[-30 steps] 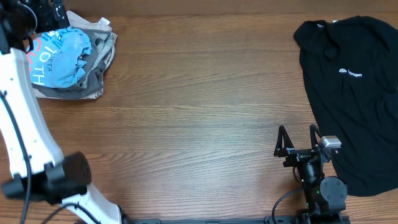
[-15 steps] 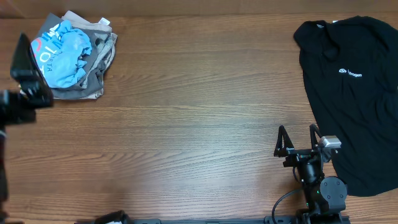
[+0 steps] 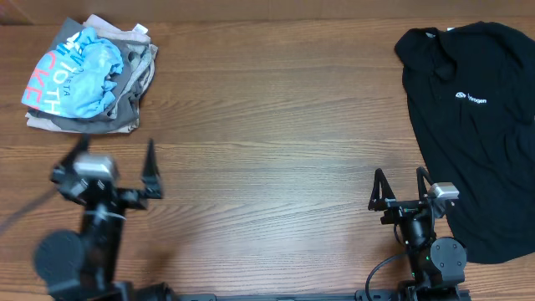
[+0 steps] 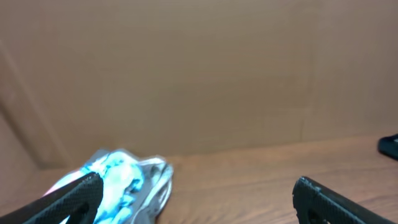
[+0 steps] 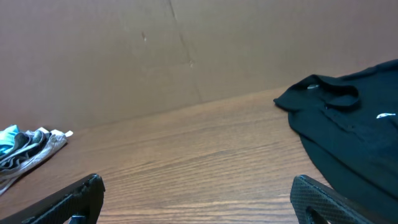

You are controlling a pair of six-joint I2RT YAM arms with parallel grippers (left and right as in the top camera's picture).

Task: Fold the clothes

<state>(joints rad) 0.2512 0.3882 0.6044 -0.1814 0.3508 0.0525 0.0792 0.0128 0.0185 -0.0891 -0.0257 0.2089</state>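
**Both grippers released, nothing held**

Wood-grain table (image 3: 267, 125), plain tan wall (image 5: 124, 50) behind. Light blue T-shirt (image 3: 79, 75) crumpled on a grey pile (image 3: 129, 96) in the far-left corner, beyond the left gripper (image 3: 113, 157) and apart from it. Right gripper (image 3: 399, 180) near right, beside a black shirt (image 3: 472, 125).

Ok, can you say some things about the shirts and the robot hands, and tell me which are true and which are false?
1. The crumpled light blue cotton T-shirt sits in a heap at the far left of the brown wooden table. True.
2. The left gripper is holding the blue T-shirt. False: it is open and empty, apart from the heap.
3. A black collared shirt with a small white logo lies spread out on the right. True.
4. The right gripper is shut on the black shirt. False: it is open, beside the shirt, holding nothing.
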